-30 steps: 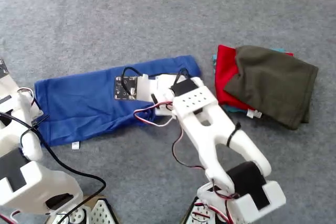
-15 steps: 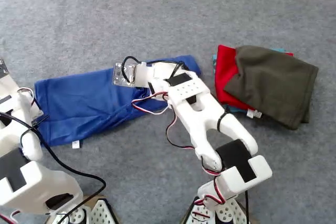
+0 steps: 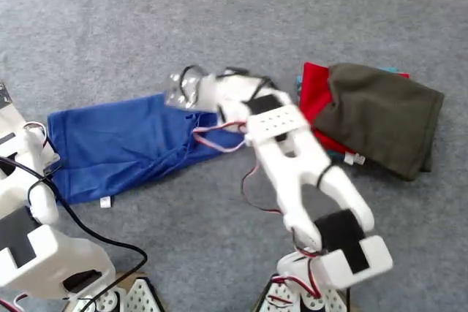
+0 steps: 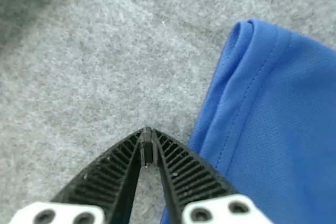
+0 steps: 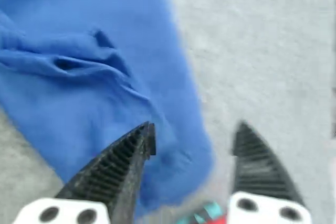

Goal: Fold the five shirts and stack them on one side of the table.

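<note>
Status: right hand (image 5: 196, 127) has its fingers wide apart, and we see nothing between them. One finger hangs over the blue shirt (image 5: 94, 77). The other hangs over bare grey worktop (image 5: 273, 51) just past the shirt's edge. The fabric under this hand is creased, with a couple of ridges running away from the nearer finger.

The left hand (image 4: 147, 134) has its fingers together with the tips meeting and nothing clamped. It sits low over the worktop. A stitched, rolled edge of the blue shirt lies just beside one finger, and we can't tell whether it touches.

In the high view the blue shirt lies as a long strip stretched between the two hands, one hand at each end. The right arm (image 3: 292, 166) crosses over its end of the shirt and hides that corner, and the arm's tip is blurred. The left arm (image 3: 25, 202) sits at the opposite end. A small white tag (image 3: 105, 202) shows on the hem nearer the arm bases, towards the left hand.

Past the right hand, on the side away from the left hand, we see the stack. A folded olive shirt (image 3: 380, 122) is on top and a red shirt (image 3: 314, 96) is under it. A teal shirt (image 3: 330, 153) is at the bottom, showing as thin slivers. The stack is close to the right arm. We can't tell whether it touches the blue shirt, because the arm covers the gap.
</note>
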